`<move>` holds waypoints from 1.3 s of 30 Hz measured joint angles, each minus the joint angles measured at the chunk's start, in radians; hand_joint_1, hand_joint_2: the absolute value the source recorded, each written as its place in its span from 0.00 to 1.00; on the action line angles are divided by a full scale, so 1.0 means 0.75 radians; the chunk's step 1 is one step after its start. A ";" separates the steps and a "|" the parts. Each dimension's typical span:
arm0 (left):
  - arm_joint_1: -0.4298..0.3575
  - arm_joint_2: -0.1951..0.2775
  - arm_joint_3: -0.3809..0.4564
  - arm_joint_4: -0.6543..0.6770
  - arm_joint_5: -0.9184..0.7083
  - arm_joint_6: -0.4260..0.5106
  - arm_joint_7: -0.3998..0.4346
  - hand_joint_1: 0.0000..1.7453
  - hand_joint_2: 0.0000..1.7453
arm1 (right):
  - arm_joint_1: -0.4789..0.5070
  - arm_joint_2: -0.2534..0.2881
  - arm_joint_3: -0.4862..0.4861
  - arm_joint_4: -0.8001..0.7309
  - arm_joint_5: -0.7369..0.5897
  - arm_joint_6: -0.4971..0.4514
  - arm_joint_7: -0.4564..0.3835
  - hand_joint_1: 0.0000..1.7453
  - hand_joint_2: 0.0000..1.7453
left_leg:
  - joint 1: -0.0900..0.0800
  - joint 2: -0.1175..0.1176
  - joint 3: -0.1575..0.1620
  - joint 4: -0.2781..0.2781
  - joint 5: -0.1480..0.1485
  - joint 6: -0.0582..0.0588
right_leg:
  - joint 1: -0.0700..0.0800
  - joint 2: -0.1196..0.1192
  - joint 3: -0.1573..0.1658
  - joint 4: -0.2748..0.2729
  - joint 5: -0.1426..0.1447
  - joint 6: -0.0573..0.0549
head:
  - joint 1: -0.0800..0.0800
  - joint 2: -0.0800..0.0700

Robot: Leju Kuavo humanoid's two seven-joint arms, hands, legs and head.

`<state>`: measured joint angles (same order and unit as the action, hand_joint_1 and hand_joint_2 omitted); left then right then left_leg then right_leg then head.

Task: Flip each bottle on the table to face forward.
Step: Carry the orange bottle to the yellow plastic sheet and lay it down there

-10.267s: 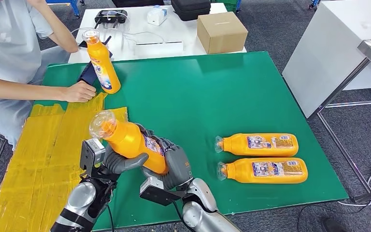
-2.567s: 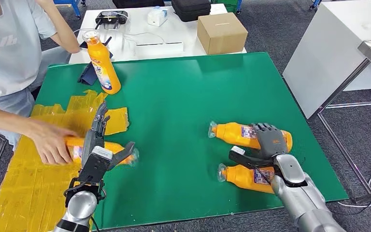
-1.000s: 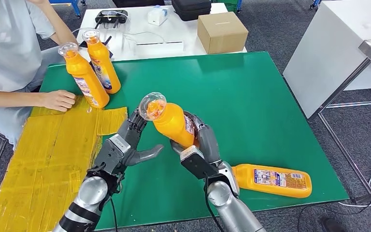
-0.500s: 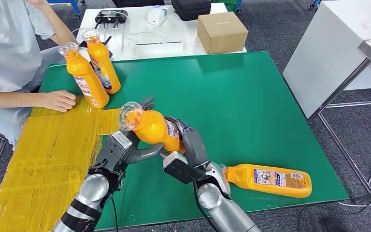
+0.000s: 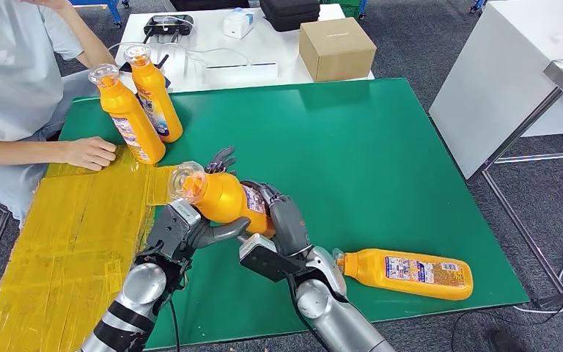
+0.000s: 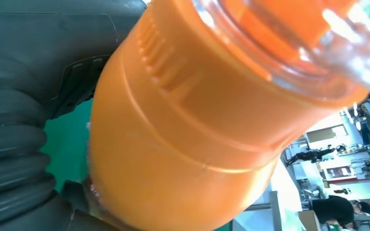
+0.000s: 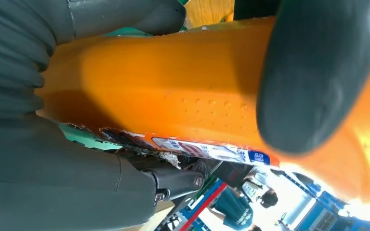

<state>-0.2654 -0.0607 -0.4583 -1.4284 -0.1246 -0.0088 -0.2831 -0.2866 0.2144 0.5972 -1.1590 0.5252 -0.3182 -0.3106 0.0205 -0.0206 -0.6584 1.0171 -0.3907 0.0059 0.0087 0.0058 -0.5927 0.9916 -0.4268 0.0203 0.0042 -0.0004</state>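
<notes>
Our right hand holds one orange bottle [image 5: 227, 199] lifted off the green table [image 5: 352, 139], just left of the frame's centre. Our right hand [image 5: 282, 220] wraps the bottle's lower body, dark fingers [image 7: 318, 82] pressed across the orange plastic. Our left hand [image 5: 190, 220] sits under the neck end, its thumb below the bottle and its fingers showing behind it; it is open around the bottle, not gripping it, though the close left wrist view [image 6: 183, 144] mostly shows plastic against the palm. The clear cap points toward the upper left of the frame. A white and blue label strip runs along the held bottle's side [image 7: 207, 150], its print too small for us to read.

Toward the lower right, a second bottle [image 5: 403, 273] lies flat on the table, label up, cap pointing left; its writing is unreadable. At upper left two standing bottles [image 5: 128, 117] stand upright, touching or nearly so. A person's hand [image 5: 88, 152] rests beside them, near the yellow taped patch [image 5: 66, 235]. Beyond the table sits a cardboard box [image 5: 336, 48].
</notes>
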 joint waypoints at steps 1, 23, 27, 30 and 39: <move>0.000 0.000 0.000 0.000 0.007 0.000 0.000 0.26 1.00 | -0.002 0.000 0.005 0.004 0.005 0.000 0.003 1.00 1.00 | 0.000 0.000 0.000 0.000 0.000 0.000 | 0.000 0.000 0.000 0.000 0.000 0.000 | 0.000 0.000; 0.002 -0.003 0.000 0.001 0.047 0.008 -0.021 1.00 1.00 | -0.043 0.000 0.050 0.057 0.022 0.006 0.019 0.97 1.00 | 0.000 0.000 0.000 0.000 0.000 0.000 | 0.000 0.000 0.000 0.000 0.000 0.000 | 0.000 0.000; 0.003 -0.003 0.000 0.001 0.029 0.022 -0.025 1.00 1.00 | -0.042 0.000 0.049 0.058 0.021 -0.004 0.019 0.03 1.00 | 0.000 0.000 0.000 0.000 0.000 0.000 | 0.000 0.000 0.000 0.000 0.000 0.000 | 0.000 0.000; 0.003 -0.003 -0.001 0.001 -0.006 0.065 -0.033 1.00 1.00 | -0.030 -0.002 0.049 0.051 0.017 -0.027 0.008 0.00 1.00 | 0.000 0.000 0.000 0.000 0.000 0.000 | 0.000 0.000 0.000 0.000 0.000 0.000 | 0.000 0.000; -0.039 0.011 0.020 0.001 -0.735 0.528 0.046 1.00 1.00 | 0.068 -0.051 0.043 -0.193 0.064 -0.064 -0.002 0.00 1.00 | 0.000 0.000 0.000 0.000 0.000 0.000 | 0.000 0.000 0.000 0.000 0.000 0.000 | 0.000 0.000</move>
<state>-0.2944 -0.0523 -0.4433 -1.4278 -0.6758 0.3870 -0.2486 -0.2359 0.1760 0.6293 -1.3035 0.5734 -0.3662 -0.3119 0.0205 -0.0206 -0.6586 1.0171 -0.3907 0.0059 0.0087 0.0058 -0.5931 0.9916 -0.4268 0.0203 0.0043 -0.0004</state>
